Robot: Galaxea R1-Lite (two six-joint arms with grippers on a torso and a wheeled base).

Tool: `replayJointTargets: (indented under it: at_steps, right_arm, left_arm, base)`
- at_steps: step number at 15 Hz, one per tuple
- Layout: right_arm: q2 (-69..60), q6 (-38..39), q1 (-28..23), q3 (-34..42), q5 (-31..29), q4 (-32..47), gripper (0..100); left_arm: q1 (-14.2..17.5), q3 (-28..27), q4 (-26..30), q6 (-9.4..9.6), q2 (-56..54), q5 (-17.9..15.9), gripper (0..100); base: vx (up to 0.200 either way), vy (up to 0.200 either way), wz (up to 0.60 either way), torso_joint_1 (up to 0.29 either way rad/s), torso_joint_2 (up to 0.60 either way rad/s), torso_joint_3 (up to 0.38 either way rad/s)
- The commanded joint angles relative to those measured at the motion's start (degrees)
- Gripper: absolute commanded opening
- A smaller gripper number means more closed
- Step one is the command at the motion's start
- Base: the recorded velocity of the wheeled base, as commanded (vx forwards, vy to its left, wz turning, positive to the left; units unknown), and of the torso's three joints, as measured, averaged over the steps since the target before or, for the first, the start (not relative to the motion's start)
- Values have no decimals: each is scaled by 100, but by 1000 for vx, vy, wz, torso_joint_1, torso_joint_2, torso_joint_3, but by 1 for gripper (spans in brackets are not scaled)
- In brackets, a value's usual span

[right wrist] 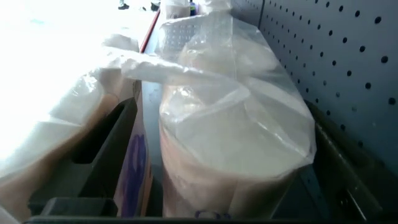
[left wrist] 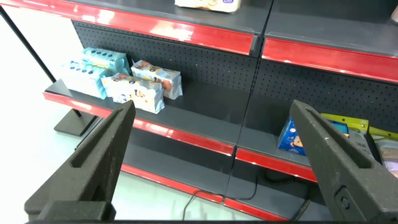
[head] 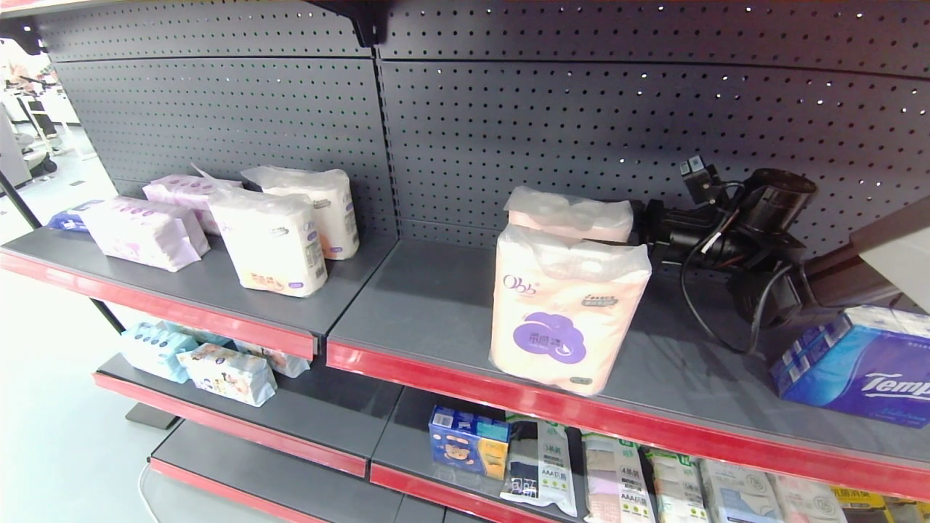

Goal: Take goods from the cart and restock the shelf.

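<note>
Two pink tissue packs stand on the upper shelf (head: 429, 305). The front pack (head: 567, 312) is upright near the red edge, and the rear pack (head: 570, 214) sits behind it by the pegboard. My right gripper (head: 641, 221) comes in from the right at the rear pack. In the right wrist view that rear pack (right wrist: 236, 124) fills the space between the spread fingers (right wrist: 93, 168), resting on the shelf, with the front pack (right wrist: 68, 124) beside it. My left gripper (left wrist: 211, 143) hangs open and empty, low, in front of the lower shelves.
A blue tissue pack (head: 857, 367) lies at the shelf's right end. More white packs (head: 272, 236) and purple packs (head: 145, 232) stand on the left bay. The pegboard wall (head: 508, 131) is close behind. The lower shelves hold small packs (left wrist: 143, 87) and boxes (head: 468, 439).
</note>
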Motion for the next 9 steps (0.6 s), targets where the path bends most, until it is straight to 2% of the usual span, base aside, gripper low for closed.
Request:
replayJointTargets:
  at_steps: [1, 9]
  right_arm:
    - [-44, 11, 1, 1, -5, -2, 100]
    - [-158, 116, 19, 1, -93, 7, 100]
  left_arm:
    - [2, 0, 0, -2, -2, 0, 100]
    - [2, 0, 0, -2, -2, 0, 100]
  base:
    - [0, 0, 0, 0, 0, 0]
    - [0, 0, 0, 0, 0, 0]
